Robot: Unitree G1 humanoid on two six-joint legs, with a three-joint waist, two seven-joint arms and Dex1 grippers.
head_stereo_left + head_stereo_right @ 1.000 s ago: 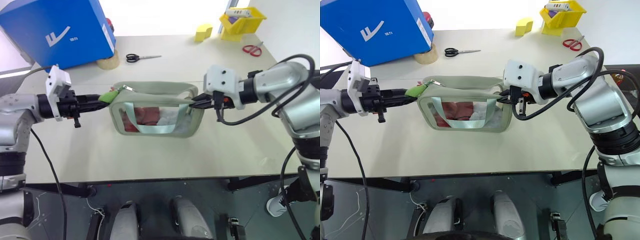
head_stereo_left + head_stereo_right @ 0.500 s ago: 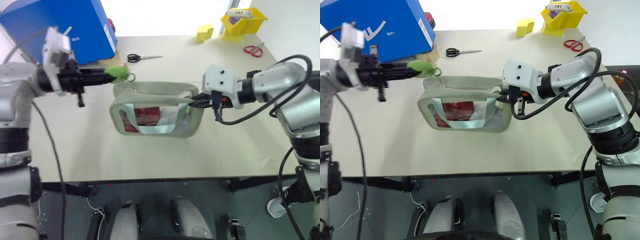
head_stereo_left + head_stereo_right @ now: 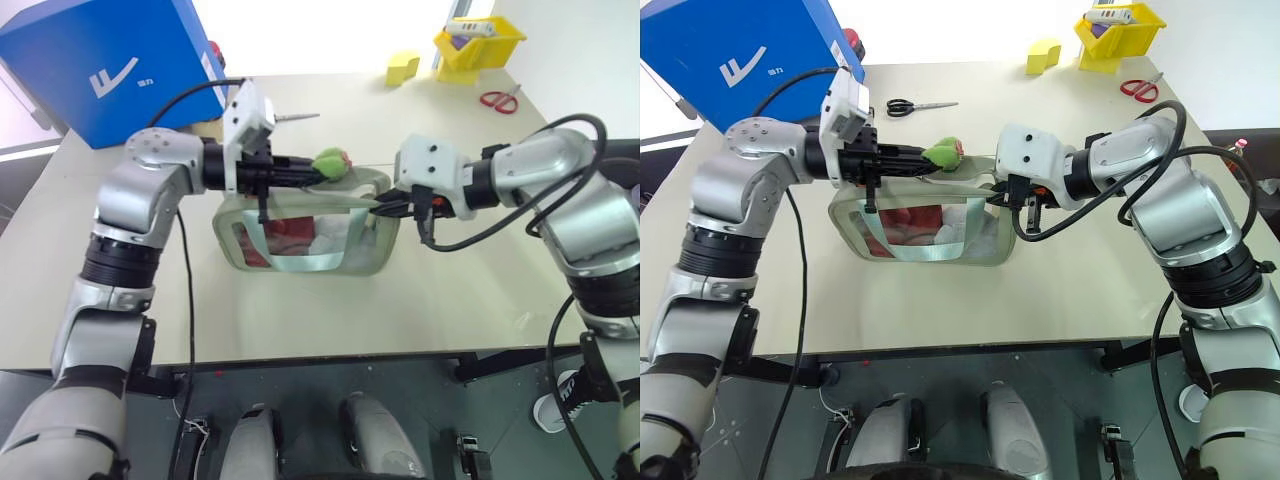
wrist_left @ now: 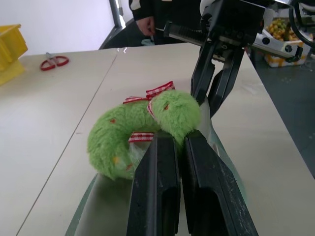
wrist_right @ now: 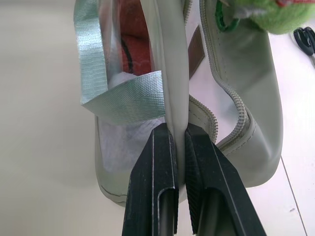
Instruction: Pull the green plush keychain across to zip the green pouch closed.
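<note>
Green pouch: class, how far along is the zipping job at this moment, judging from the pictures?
Done: the left gripper is shut on the green plush keychain, and the right gripper pinches the green pouch at its end. In hand: the keychain sits partway across. Left: the zipper near the right gripper gapes open.

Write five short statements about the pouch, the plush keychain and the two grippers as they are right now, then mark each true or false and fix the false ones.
1. The left gripper is shut on the green plush keychain. True.
2. The right gripper hangs open above the table. False: it is shut on the edge of the green pouch.
3. The keychain sits over the pouch's top, between the two grippers. True.
4. The pouch is zipped fully closed. False: in the right wrist view the zipper still gapes open near the right gripper.
5. The black scissors lie inside the pouch. False: they lie on the table beyond it.
</note>
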